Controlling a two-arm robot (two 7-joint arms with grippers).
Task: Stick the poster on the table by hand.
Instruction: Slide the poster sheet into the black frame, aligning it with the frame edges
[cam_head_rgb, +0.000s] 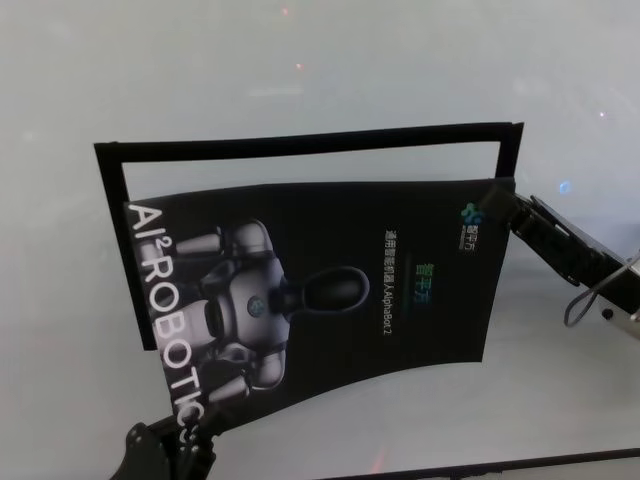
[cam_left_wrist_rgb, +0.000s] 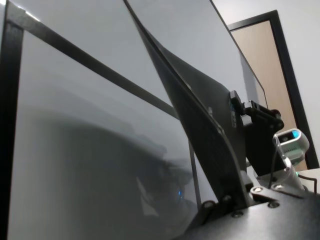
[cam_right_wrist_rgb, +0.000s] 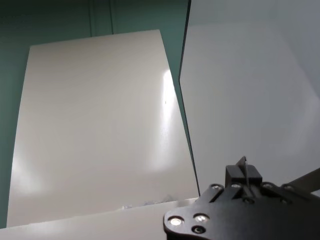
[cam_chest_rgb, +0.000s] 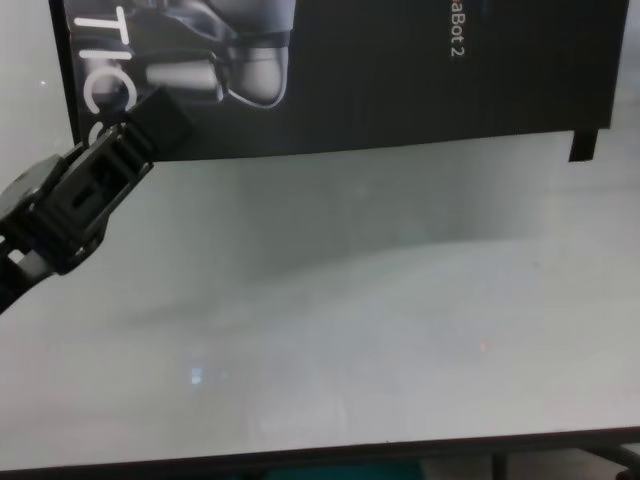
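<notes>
The poster (cam_head_rgb: 330, 290), black with a grey-white robot picture and white lettering, hangs curved and lifted off the white table (cam_head_rgb: 300, 70). My left gripper (cam_head_rgb: 185, 425) is shut on its near left corner, which the chest view (cam_chest_rgb: 165, 115) shows close up. My right gripper (cam_head_rgb: 500, 200) is shut on its far right corner. In the left wrist view the poster (cam_left_wrist_rgb: 200, 115) rises edge-on and bowed, with the right gripper (cam_left_wrist_rgb: 250, 112) at its far end. The table's pale top (cam_right_wrist_rgb: 100, 125) fills the right side of the right wrist view.
Narrow black strips (cam_head_rgb: 300, 140) lie on the table as a rectangular outline behind and to the left of the poster. The table's dark near edge (cam_chest_rgb: 400, 445) runs along the bottom of the chest view. A doorway (cam_left_wrist_rgb: 280, 60) stands beyond the table.
</notes>
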